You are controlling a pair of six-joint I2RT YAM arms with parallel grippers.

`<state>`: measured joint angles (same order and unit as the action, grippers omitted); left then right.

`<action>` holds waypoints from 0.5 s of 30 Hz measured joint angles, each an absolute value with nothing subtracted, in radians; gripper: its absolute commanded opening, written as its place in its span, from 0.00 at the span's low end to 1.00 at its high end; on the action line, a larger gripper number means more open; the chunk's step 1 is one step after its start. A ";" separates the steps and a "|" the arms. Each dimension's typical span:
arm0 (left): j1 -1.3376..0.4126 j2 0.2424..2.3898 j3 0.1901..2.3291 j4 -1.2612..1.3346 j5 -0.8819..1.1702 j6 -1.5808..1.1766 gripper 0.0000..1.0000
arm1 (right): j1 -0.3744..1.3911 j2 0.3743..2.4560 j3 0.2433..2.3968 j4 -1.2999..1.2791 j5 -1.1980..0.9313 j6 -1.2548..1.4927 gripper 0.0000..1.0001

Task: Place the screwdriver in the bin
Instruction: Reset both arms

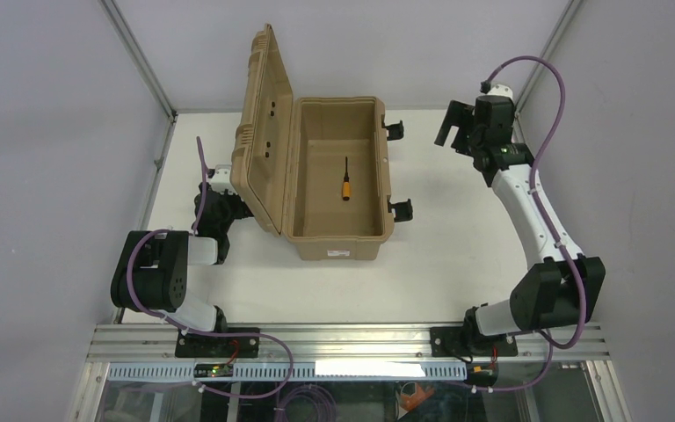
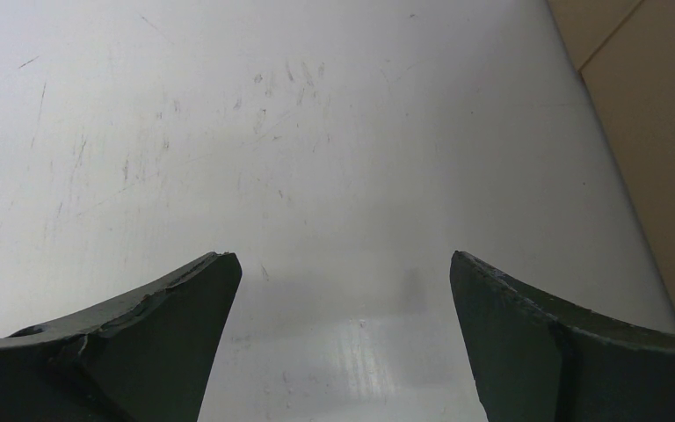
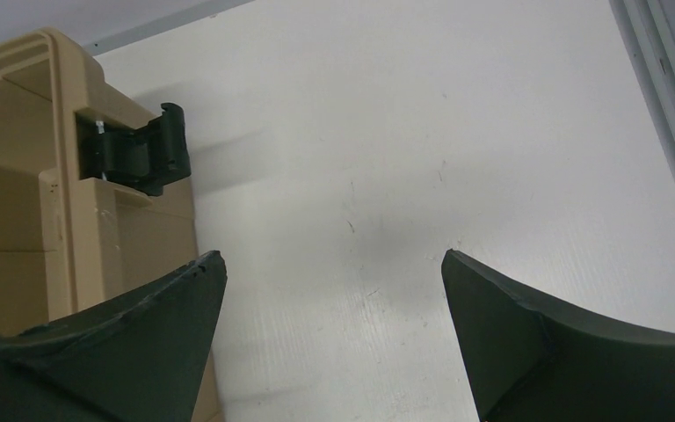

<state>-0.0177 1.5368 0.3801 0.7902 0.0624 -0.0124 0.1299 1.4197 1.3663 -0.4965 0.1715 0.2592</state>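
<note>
Left gripper [image 2: 343, 264]: dark wedge fingers spread, empty, over the scuffed white table [image 2: 228, 132]. To its right is the boxy tan hard-plastic bin [image 1: 338, 242], lid raised. The screwdriver [image 1: 346, 180] lies on its floor, thin black shaft pointing away from the arm bases, orange handle nearer. Beyond, the right gripper [image 3: 334, 259] gapes empty beside a black latch [image 3: 145, 154].

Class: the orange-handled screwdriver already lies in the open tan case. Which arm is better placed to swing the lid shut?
Likely left: the open left tool sits just outside the raised ribbed lid. The right tool, also open, hovers beyond the black latches.
</note>
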 measured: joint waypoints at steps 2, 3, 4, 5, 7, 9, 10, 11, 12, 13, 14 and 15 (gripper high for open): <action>-0.018 1.537 0.380 0.790 0.062 -0.012 0.99 | 0.128 1.409 1.324 -0.461 0.172 0.256 0.97; -0.018 1.537 0.380 0.790 0.062 -0.012 0.99 | 0.126 1.402 1.302 -0.443 0.172 0.254 0.97; -0.018 1.537 0.380 0.790 0.062 -0.012 0.99 | 0.125 1.396 1.281 -0.427 0.172 0.252 0.97; -0.018 1.537 0.380 0.790 0.062 -0.012 0.99 | 0.125 1.388 1.254 -0.401 0.172 0.251 0.97; -0.018 1.537 0.380 0.790 0.062 -0.012 0.99 | 0.123 1.380 1.217 -0.369 0.172 0.250 0.97; -0.018 1.537 0.380 0.790 0.062 -0.012 0.99 | 0.121 1.373 1.174 -0.325 0.172 0.248 0.97; -0.018 1.537 0.380 0.790 0.062 -0.012 0.99 | 0.120 1.372 1.154 -0.308 0.172 0.247 0.97; -0.018 1.537 0.380 0.790 0.062 -0.012 0.99 | 0.120 1.371 1.134 -0.287 0.172 0.245 0.97; -0.018 1.537 0.380 0.790 0.062 -0.012 0.99 | 0.119 1.371 1.117 -0.271 0.172 0.244 0.97; -0.018 1.537 0.380 0.790 0.062 -0.012 0.99 | 0.118 1.371 1.101 -0.257 0.172 0.244 0.97; -0.018 1.537 0.380 0.790 0.062 -0.012 0.99 | 0.117 1.371 1.089 -0.246 0.172 0.243 0.97; -0.018 1.537 0.380 0.790 0.062 -0.012 0.99 | 0.117 1.371 1.077 -0.232 0.172 0.241 0.97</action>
<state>-0.0177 1.5368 0.3801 0.7902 0.0624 -0.0124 0.1169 1.3712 1.0771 -0.2317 0.1722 0.2413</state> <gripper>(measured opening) 0.992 0.971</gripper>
